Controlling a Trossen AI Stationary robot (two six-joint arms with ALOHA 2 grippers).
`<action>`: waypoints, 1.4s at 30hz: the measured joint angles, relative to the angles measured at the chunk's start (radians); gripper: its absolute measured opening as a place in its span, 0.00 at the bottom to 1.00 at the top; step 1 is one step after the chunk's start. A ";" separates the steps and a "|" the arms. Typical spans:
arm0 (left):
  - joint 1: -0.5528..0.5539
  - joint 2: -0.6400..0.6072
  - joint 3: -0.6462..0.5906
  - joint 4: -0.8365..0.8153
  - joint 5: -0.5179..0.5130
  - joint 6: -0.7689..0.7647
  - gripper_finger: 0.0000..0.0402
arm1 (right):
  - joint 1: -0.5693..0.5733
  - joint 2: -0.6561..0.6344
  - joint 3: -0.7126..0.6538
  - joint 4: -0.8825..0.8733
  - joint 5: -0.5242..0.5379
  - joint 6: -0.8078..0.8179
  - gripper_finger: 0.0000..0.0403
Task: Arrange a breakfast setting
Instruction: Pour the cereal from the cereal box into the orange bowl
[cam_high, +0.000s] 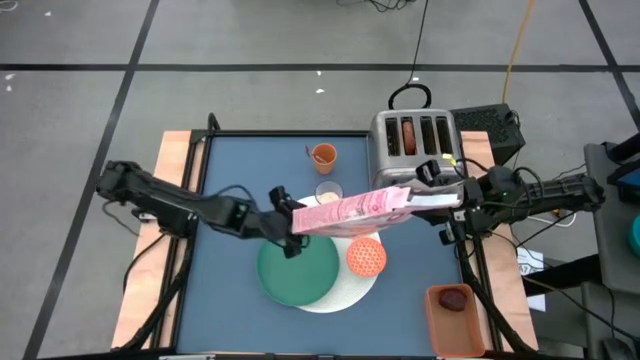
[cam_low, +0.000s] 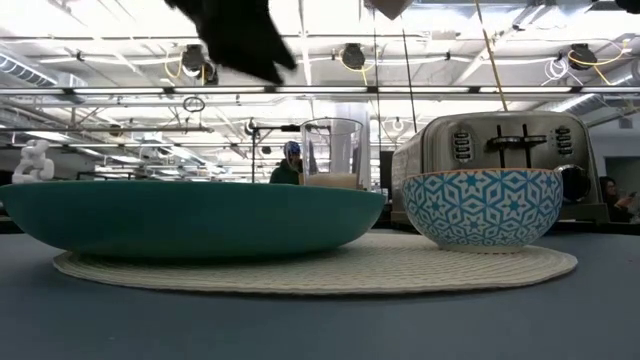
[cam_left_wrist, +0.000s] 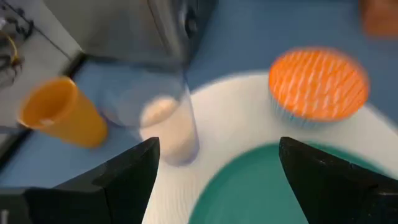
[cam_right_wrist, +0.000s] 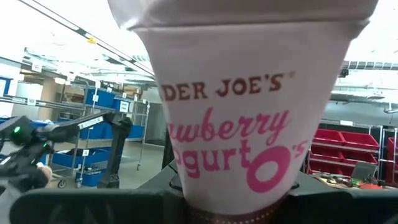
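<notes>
Right gripper (cam_high: 428, 200) pinches the box (cam_high: 350, 211) flat in the air over the bowl (cam_high: 366, 256), which sits at 3 o'clock of the plate (cam_high: 298, 271); left gripper (cam_high: 288, 222) spread wide at the box's far end; I'd tip slowly, mouth over bowl.

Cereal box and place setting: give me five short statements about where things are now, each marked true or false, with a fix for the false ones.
1. The right pincer holds the pink cereal box lying sideways in the air above the setting. True.
2. The left pincer is clamped on the box's other end. False: its fingers stand open near that end of the box.
3. The small orange bowl sits on the larger white disc beside the green round plate. True.
4. The dark-red fruit lies on the green plate. False: it lies in an orange tray at the table's edge.
5. The orange cup is inside the toaster. False: it stands on the table beside it.
</notes>
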 joint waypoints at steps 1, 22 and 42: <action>-0.007 -0.032 0.000 -0.022 -0.010 -0.006 0.83 | 0.000 -0.001 0.000 -0.002 0.000 0.000 0.22; -0.014 -0.453 -0.684 0.734 -0.158 -0.079 0.83 | 0.000 -0.009 0.000 0.003 -0.003 0.007 0.22; 0.158 -0.105 -0.423 1.111 0.447 0.291 0.83 | 0.000 -0.008 0.000 0.034 0.053 -0.030 0.22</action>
